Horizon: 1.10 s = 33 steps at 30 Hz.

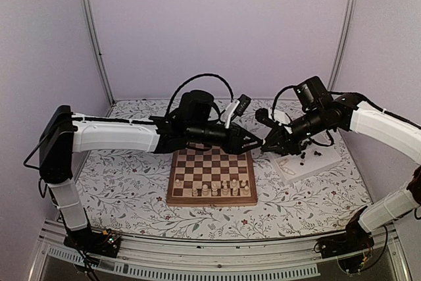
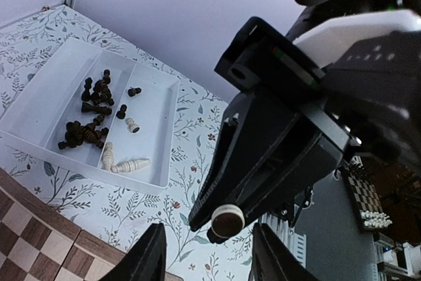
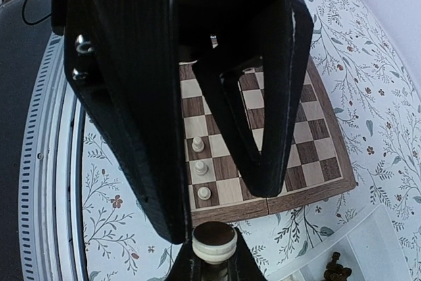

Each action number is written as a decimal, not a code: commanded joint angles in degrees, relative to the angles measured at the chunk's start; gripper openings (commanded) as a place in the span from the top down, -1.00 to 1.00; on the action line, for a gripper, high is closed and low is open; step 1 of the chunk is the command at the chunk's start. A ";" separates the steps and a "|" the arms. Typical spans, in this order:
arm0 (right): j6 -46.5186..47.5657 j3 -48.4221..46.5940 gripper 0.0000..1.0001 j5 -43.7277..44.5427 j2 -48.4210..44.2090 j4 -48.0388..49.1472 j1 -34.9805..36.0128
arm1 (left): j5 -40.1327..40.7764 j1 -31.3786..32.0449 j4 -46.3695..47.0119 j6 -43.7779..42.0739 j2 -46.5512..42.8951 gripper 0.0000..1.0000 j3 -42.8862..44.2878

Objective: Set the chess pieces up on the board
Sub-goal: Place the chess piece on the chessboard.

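Left wrist view: a pale piece is pinched in the closed right gripper, base outward. The underside is a dark disc ringed in cream; the type cannot be told. It hangs in mid-air off the far right corner of the board, between board and tray. The left gripper sits just beside it, jaws part-open and empty.

A handover is judged to be in hand. The left jaws should be centred on the base, not the stem, and closed fully before the right releases. The piece should be kept upright for placing.

Pale pawns are lined along the near rank. Dark pieces lie heaped in the tray.
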<state>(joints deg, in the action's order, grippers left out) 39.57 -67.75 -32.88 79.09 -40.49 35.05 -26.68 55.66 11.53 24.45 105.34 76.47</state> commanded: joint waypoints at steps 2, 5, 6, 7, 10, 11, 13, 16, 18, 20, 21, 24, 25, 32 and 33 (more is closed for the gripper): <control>0.07 -2.26 0.88 1.83 0.28 -0.67 0.98 | -3.22 0.59 2.45 1.33 1.62 0.15 1.44; 0.05 -2.27 0.87 2.15 0.28 -0.71 1.28 | -3.69 0.67 2.68 1.47 2.20 0.22 1.87; 0.06 -2.16 0.88 2.39 0.28 -0.71 1.42 | -3.85 0.68 2.71 1.48 2.42 0.25 2.05; 0.07 -2.07 0.87 2.61 0.28 -0.69 1.55 | -4.01 0.67 2.71 1.48 2.60 0.28 2.29; 0.24 -1.95 0.88 2.91 0.28 -0.64 1.76 | -4.64 0.64 2.95 1.58 3.16 0.33 2.76; 0.24 -1.95 0.87 2.91 0.28 -0.57 1.82 | -4.91 0.68 2.96 1.64 3.34 0.36 2.92; 0.17 -2.04 0.88 2.83 0.16 -0.49 1.87 | -5.49 0.68 3.01 1.87 3.85 0.42 3.32; 0.15 -2.04 0.88 2.87 0.10 -0.44 1.95 | -6.04 0.68 3.37 2.16 4.41 0.55 3.51; 0.15 -2.05 0.87 2.83 0.08 -0.42 2.02 | -6.47 0.68 3.43 2.21 4.59 0.63 3.51; 0.15 -2.05 0.87 2.83 0.02 -0.43 2.02 | -6.90 0.61 3.43 2.18 4.76 0.72 3.57; 0.15 -2.06 0.86 2.83 -0.03 -0.39 2.01 | -7.12 0.59 3.49 2.18 4.78 0.75 3.52; -0.18 -2.25 0.66 3.52 -0.40 -0.45 1.96 | -6.39 0.23 4.24 2.22 4.02 0.79 2.51; -0.68 -2.23 0.55 3.36 -0.83 -0.52 1.77 | -5.46 -0.03 4.84 2.56 3.41 0.78 1.66; -5.93 -2.98 0.23 -12.74 -5.07 -0.44 -8.18 | 3.11 -2.39 19.06 6.93 -3.43 0.77 -8.23; -8.80 -3.17 0.23 -16.85 -4.95 0.13 -10.17 | 4.49 -2.52 21.20 7.64 -3.92 0.77 -9.29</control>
<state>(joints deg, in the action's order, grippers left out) 37.28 -68.38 -35.79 76.27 -42.02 31.44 -28.08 54.83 21.52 29.15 105.84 70.78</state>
